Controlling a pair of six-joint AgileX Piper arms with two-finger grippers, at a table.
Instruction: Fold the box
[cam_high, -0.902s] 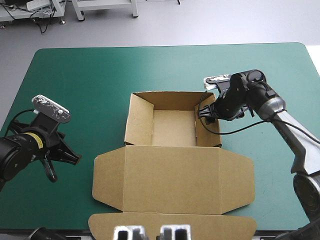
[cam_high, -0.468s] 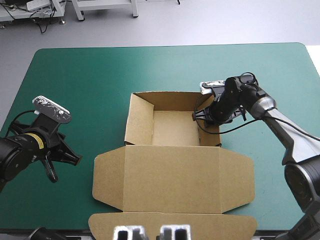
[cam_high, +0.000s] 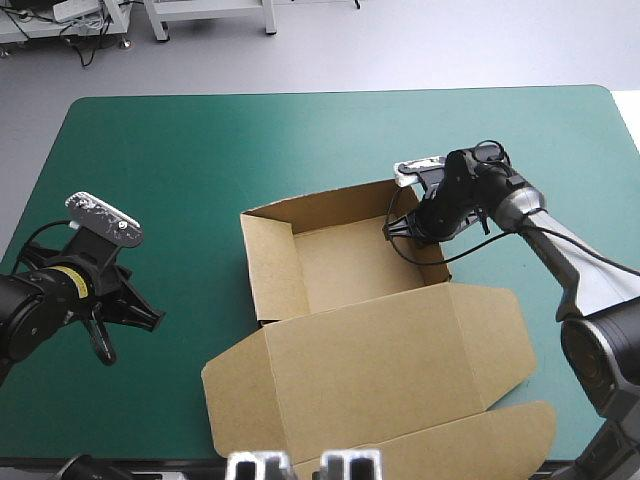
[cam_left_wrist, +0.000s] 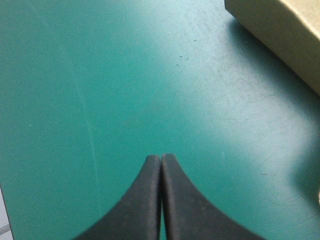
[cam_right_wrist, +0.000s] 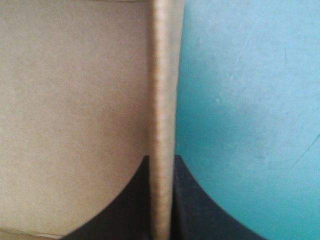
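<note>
The brown box (cam_high: 350, 300) stands as an open tray, its walls raised and its wide lid with side flaps spread flat, the whole turned askew, with its right wall pinched in the right gripper (cam_high: 410, 228) and well apart from the left gripper (cam_left_wrist: 160, 159).

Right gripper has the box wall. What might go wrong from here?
1. The right gripper pinches only one thin wall; it may bend or slip out.
2. The left gripper is shut over bare cover, off the box, so the box may swivel when pulled.
</note>
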